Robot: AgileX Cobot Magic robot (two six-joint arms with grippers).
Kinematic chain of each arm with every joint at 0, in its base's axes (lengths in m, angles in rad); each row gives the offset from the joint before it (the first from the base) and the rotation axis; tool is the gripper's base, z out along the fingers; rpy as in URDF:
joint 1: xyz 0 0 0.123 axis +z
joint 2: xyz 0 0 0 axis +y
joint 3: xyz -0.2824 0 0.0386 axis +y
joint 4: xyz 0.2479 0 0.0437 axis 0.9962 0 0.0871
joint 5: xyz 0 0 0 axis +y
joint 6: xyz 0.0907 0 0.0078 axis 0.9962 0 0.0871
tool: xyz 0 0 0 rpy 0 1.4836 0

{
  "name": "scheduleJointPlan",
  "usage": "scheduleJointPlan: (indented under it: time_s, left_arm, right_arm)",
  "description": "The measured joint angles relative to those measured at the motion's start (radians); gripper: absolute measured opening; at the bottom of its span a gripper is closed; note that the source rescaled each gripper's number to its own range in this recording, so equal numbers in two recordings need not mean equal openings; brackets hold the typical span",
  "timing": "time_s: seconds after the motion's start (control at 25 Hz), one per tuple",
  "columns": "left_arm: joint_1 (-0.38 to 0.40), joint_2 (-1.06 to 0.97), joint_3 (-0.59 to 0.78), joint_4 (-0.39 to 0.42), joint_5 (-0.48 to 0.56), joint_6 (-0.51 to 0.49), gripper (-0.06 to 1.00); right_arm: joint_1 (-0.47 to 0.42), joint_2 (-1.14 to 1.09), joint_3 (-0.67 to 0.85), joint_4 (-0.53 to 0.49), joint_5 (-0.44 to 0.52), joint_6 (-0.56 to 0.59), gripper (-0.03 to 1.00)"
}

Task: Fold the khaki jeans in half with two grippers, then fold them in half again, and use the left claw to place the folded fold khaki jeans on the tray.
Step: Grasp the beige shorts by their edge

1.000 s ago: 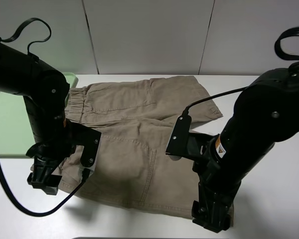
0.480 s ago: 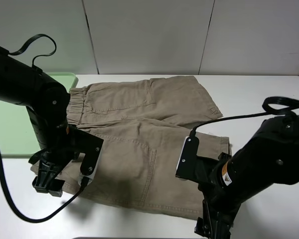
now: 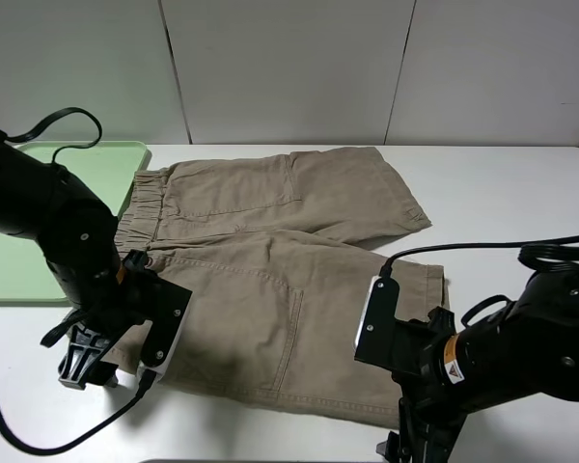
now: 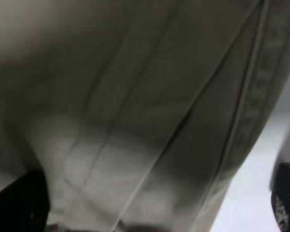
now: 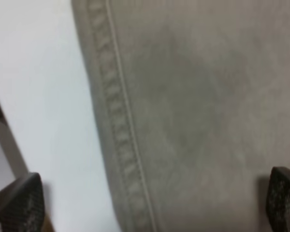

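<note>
The khaki jeans (image 3: 270,251) lie spread flat on the white table, waistband toward the tray (image 3: 29,231) at the left. My left gripper (image 3: 82,365) is low at the near waistband corner. Its wrist view shows open jaws straddling the cloth (image 4: 135,96), one dark fingertip (image 4: 19,203) on each side. My right gripper (image 3: 415,446) is down at the near leg hem. There too the jaws are open, with the stitched hem (image 5: 121,145) lying between the fingertips (image 5: 282,203). Neither gripper holds the cloth.
The white table (image 3: 521,193) runs bare to the right of the jeans and along the front edge. The pale-green tray's near rim (image 3: 19,301) lies just behind my left arm. A pale wall stands behind the table.
Both arms have dropped toward the table at the near edge of the jeans. The jaws stayed open and the jeans have not moved.
</note>
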Motion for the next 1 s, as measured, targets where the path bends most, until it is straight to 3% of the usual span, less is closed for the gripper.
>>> scheduleJointPlan:
  time_s: [0.28,0.44,0.56,0.8,0.92,1.0]
  left_arm:
    - [0.000,-0.015,0.039,0.004,-0.054,0.007,0.90]
    - [0.000,-0.017,0.046,-0.001,-0.060,0.011,0.75]
    - [0.000,-0.017,0.046,-0.004,-0.083,0.010,0.55]
    - [0.000,-0.017,0.046,0.001,-0.144,0.005,0.09]
    - [0.000,-0.017,0.046,0.006,-0.152,0.001,0.01]
    - [0.000,-0.017,0.046,0.006,-0.153,0.000,0.01]
  right_arm:
    - [0.000,0.069,-0.001,0.000,-0.032,-0.001,1.00]
    - [0.000,0.077,-0.002,0.007,-0.033,0.001,0.96]
    - [0.005,0.078,-0.002,0.016,-0.028,0.001,0.81]
    - [0.006,0.079,-0.003,0.014,-0.046,0.002,0.30]
    - [0.006,0.080,-0.003,0.005,-0.055,0.001,0.02]
    - [0.006,0.080,-0.003,0.004,-0.056,0.001,0.00]
